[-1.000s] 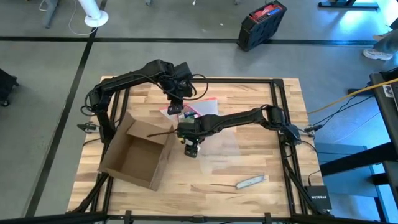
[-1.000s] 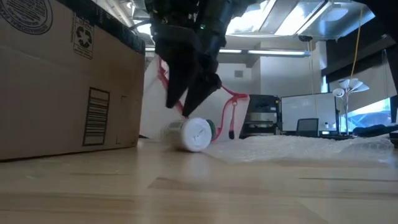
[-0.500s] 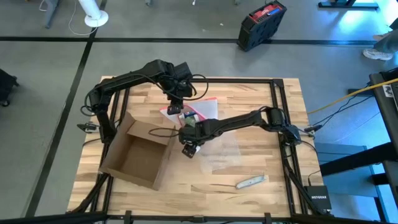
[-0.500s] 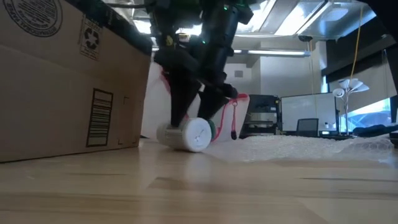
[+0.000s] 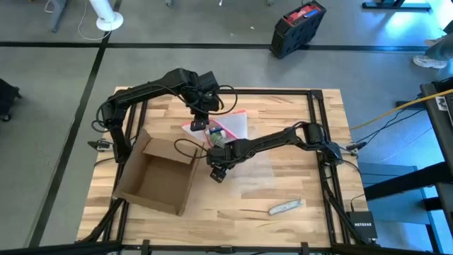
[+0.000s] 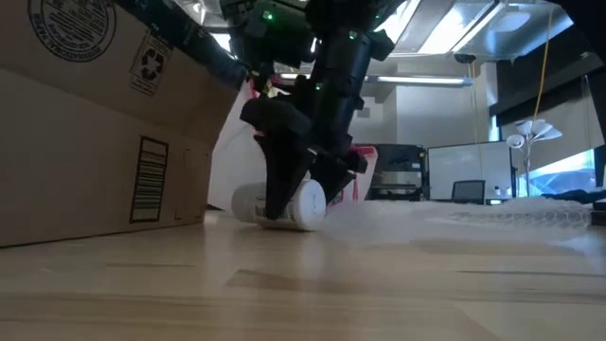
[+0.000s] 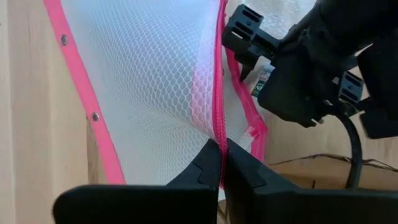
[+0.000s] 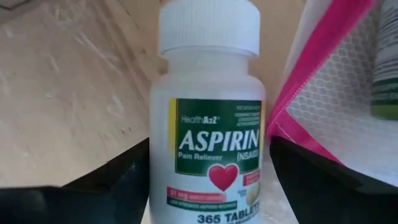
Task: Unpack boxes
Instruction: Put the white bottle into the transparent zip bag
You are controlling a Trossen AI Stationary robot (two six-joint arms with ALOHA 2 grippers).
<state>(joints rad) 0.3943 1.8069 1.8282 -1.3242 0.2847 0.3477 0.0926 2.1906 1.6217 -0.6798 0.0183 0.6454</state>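
- Wooden table (image 5: 297, 177), open cardboard box (image 5: 157, 177) at 9 o'clock, bubble wrap (image 5: 258, 170) mid-table
- Right hand (image 6: 289, 194) spread astride aspirin bottle (image 8: 208, 124)
- Left hand (image 7: 221, 168) pinching pink-edged mesh pouch (image 7: 149, 81)

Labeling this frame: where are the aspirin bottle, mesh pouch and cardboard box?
aspirin bottle (image 8: 208, 155): right wrist view, green label.
mesh pouch (image 7: 149, 93): left wrist view, white netting.
cardboard box (image 5: 157, 180): high view, inside floor.
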